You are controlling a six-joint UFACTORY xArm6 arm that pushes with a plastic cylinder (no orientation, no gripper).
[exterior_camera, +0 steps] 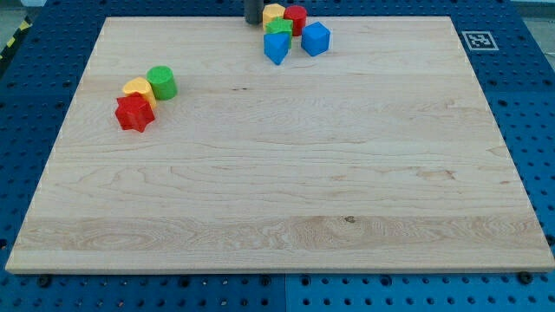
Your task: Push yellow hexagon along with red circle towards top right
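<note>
The yellow hexagon (273, 13) sits at the board's top edge near the middle. The red circle (297, 17) touches its right side. My tip (253, 22) stands just left of the yellow hexagon, close to it or touching it; only the rod's lower end shows at the view's top. A green block (278, 28) lies right below the hexagon and the red circle.
A blue block (277, 48) and a blue cube (316, 39) sit just below that cluster. At the left are a green cylinder (161, 82), a yellow block (138, 88) and a red star (134, 113). A black-and-white marker (476, 40) is at the board's top right corner.
</note>
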